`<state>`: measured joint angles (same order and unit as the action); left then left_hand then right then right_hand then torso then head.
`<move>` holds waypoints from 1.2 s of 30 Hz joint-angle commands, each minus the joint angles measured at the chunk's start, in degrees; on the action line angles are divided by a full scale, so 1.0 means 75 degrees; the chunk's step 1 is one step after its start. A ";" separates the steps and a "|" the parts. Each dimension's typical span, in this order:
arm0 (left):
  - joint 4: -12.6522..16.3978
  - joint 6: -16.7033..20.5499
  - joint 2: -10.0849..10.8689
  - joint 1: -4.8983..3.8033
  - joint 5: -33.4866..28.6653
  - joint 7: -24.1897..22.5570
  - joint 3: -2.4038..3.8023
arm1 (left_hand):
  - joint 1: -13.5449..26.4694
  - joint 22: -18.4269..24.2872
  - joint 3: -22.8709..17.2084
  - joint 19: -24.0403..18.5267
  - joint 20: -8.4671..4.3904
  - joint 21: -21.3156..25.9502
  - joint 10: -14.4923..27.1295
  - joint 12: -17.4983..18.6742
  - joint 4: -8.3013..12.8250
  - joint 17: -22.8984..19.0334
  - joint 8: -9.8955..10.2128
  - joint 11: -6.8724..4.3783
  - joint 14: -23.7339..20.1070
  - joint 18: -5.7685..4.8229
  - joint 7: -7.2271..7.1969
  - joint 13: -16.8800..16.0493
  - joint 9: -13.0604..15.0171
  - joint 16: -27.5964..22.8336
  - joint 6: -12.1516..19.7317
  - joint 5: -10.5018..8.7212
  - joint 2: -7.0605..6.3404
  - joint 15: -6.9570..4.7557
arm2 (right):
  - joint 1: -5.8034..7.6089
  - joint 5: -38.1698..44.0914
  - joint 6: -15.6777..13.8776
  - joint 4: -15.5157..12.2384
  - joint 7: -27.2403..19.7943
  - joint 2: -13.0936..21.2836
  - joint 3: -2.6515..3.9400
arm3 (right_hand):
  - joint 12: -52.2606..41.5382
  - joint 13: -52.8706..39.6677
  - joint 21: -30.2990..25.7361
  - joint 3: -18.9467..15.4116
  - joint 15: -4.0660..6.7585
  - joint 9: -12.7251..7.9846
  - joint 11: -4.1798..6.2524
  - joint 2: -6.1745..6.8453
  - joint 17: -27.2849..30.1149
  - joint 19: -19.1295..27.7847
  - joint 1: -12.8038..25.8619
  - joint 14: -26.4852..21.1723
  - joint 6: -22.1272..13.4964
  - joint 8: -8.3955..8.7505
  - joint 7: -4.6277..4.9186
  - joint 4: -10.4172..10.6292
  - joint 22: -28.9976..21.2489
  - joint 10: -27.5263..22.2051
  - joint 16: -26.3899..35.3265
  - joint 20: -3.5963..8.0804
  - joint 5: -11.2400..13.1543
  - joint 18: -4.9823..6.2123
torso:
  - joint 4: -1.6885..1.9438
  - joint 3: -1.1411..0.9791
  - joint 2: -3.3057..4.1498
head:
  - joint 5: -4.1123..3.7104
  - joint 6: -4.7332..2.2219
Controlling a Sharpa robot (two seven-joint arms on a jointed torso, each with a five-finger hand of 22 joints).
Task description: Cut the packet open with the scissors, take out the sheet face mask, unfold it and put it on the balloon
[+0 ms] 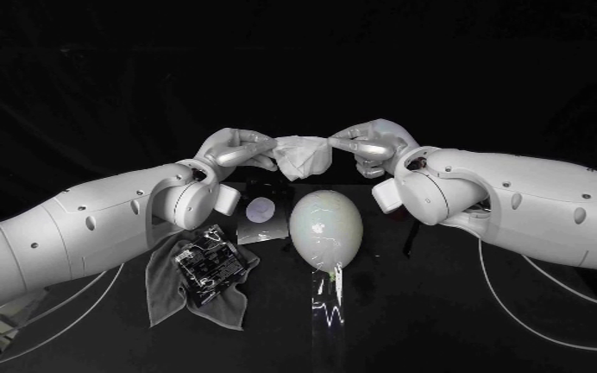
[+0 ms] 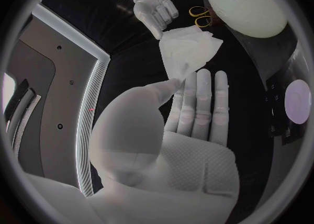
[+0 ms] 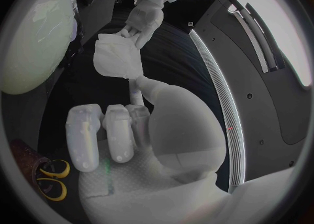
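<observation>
Over the balloon [image 1: 326, 229], left hand [image 1: 236, 150] and right hand [image 1: 367, 144] are both holding the sheet face mask [image 1: 303, 155], fingers [image 1: 258, 142] pinching opposite edges; packet [image 1: 262, 213] is lying beside balloon.

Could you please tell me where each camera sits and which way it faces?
Head view: on the robot's head, looking down at the table; both arms show, left hand and right hand holding the mask between them.
Left wrist view: behind the left hand, facing over its fingers toward the mask.
Right wrist view: behind the right hand, facing the mask likewise.
Shared: all show the mask and balloon; both wrist views show the scissors.
</observation>
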<state>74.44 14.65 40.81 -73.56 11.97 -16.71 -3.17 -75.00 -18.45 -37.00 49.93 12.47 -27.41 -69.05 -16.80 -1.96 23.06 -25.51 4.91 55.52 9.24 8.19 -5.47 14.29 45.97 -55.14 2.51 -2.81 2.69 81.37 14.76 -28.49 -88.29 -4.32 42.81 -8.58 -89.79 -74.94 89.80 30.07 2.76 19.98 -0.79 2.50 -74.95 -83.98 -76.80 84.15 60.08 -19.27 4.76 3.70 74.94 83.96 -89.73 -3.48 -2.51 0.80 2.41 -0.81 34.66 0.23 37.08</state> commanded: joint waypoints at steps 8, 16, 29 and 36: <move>-0.0272 0.0151 -0.0282 -0.0043 0.0269 0.0065 0.0006 | -0.0079 -0.0087 0.0008 -0.0127 -0.0029 -0.0120 0.0097 0.0070 0.0178 0.0000 -0.0026 0.0033 -0.0080 0.0104 0.0058 0.0018 0.0063 0.0076 0.0082 0.0032 -0.0027 0.0010 | 0.0045 0.0224 0.0355 -0.0060 0.0187 -0.0147 0.0008 | -0.0027 -0.2008 0.0002 0.0276 0.0045 0.0659 0.0065 -0.0090 -0.2007 -0.0787 0.0017 0.0780 0.0052 -0.0118 -0.0015 -0.0238 0.1999 0.0806 -0.0036 0.0034 -0.0037 -0.0100 | -0.0002 -0.0003 -0.0006 | 0.0012 -0.0039; -0.0699 0.0256 -0.0533 -0.0056 0.0620 0.0322 -0.0002 | -0.0402 -0.0345 0.0296 -0.0439 -0.0043 -0.0400 0.0303 0.0130 0.0667 -0.0072 -0.0018 0.0125 -0.0324 0.0014 0.0187 0.0029 0.0078 0.0022 0.0193 0.0028 -0.0247 0.0076 | 0.0077 0.0177 0.0378 -0.0017 0.0180 -0.0277 0.0009 | -0.0027 -0.2008 -0.0002 0.0281 0.0045 0.0664 0.0064 -0.0090 -0.2007 -0.0784 0.0022 0.0780 0.0051 -0.0122 -0.0014 -0.0241 0.1997 0.0806 -0.0036 0.0034 -0.0037 -0.0099 | -0.0006 0.0000 0.0002 | 0.0008 -0.0063; -0.1130 0.0179 -0.0773 -0.0055 0.1196 0.1043 -0.0041 | -0.0426 -0.0495 0.0484 -0.0999 0.0043 -0.0465 0.0829 0.0244 0.0889 -0.0132 0.0264 0.0337 -0.0821 -0.0112 0.0370 0.0091 -0.0078 0.0005 0.0499 0.0031 -0.0399 0.0279 | 0.0139 -0.0037 0.0341 0.0461 0.0124 -0.0665 0.0058 | -0.0027 -0.2008 0.0005 0.0291 0.0044 0.0673 0.0063 -0.0094 -0.2007 -0.0789 0.0034 0.0780 0.0046 -0.0130 -0.0012 -0.0243 0.2000 0.0806 -0.0036 0.0034 -0.0037 -0.0101 | 0.0011 0.0001 0.0000 | 0.0010 -0.0085; -0.1272 0.0152 -0.0831 -0.0051 0.1264 0.1100 -0.0090 | -0.0247 -0.0375 0.0463 -0.1296 0.0167 -0.0230 0.1086 0.0316 0.0837 -0.0230 0.0369 0.0445 -0.1253 -0.0175 0.0441 0.0153 -0.0150 -0.0156 0.0616 0.0031 -0.0540 0.0441 | 0.0170 -0.0094 0.0372 0.0657 0.0194 -0.0808 0.0075 | -0.0027 -0.2008 0.0006 0.0295 0.0043 0.0677 0.0062 -0.0096 -0.2007 -0.0789 0.0039 0.0780 0.0044 -0.0133 -0.0012 -0.0245 0.2000 0.0806 -0.0036 0.0034 -0.0037 -0.0101 | 0.0009 0.0009 0.0010 | 0.0010 -0.0069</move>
<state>64.99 16.01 34.80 -73.84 20.06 -9.49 -3.88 -77.12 -21.46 -33.53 40.65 13.76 -29.42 -61.21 -14.64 4.69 21.43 -22.92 8.20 46.66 8.37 11.57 -4.37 13.22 45.01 -50.95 2.57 -6.44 5.96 82.58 14.51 -26.77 -83.55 -2.88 36.90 -8.08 -89.79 -74.94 89.63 30.62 2.74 19.98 -0.67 2.31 -74.95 -83.96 -76.53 84.13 60.00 -19.53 4.68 3.15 74.95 84.08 -89.60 -3.50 -2.62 0.80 2.48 -0.78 34.70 0.30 36.44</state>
